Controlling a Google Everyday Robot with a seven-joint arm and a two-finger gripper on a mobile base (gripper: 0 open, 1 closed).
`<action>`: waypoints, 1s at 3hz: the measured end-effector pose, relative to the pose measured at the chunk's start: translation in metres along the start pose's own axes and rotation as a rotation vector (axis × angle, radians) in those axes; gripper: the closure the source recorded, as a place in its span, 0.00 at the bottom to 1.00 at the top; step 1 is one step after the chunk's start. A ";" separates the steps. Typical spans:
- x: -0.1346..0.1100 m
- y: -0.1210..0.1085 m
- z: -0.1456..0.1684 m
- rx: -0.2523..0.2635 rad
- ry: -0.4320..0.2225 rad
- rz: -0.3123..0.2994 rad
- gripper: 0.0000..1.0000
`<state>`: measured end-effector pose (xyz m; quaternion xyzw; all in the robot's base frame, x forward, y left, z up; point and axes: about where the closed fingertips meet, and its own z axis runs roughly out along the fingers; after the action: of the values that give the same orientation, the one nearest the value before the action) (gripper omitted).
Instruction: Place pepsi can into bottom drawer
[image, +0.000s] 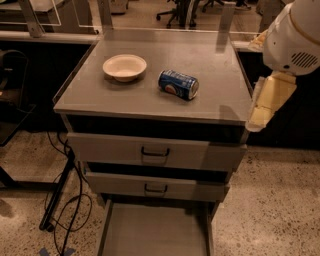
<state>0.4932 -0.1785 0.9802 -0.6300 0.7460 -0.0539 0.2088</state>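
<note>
The pepsi can (178, 84), blue with a round logo, lies on its side on the grey cabinet top (210, 60), right of centre. The bottom drawer (155, 232) is pulled out at the foot of the cabinet, and its grey floor is bare. My gripper (263, 107) hangs cream-coloured under the white arm housing (295, 35), at the cabinet top's right edge. It is to the right of the can, apart from it, and holds nothing that I can see.
A cream bowl (124, 66) sits left of the can. Two upper drawers with dark handles (155, 151) (155, 188) are closed. Black cables and a stand leg (62, 200) lie on the speckled floor at left. Office chairs stand far behind.
</note>
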 end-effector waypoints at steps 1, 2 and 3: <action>0.000 0.000 0.000 0.000 0.000 0.000 0.00; -0.010 -0.010 0.010 0.027 -0.058 0.020 0.00; -0.027 -0.027 0.033 0.038 -0.174 0.074 0.00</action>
<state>0.5334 -0.1519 0.9661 -0.6002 0.7467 -0.0056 0.2866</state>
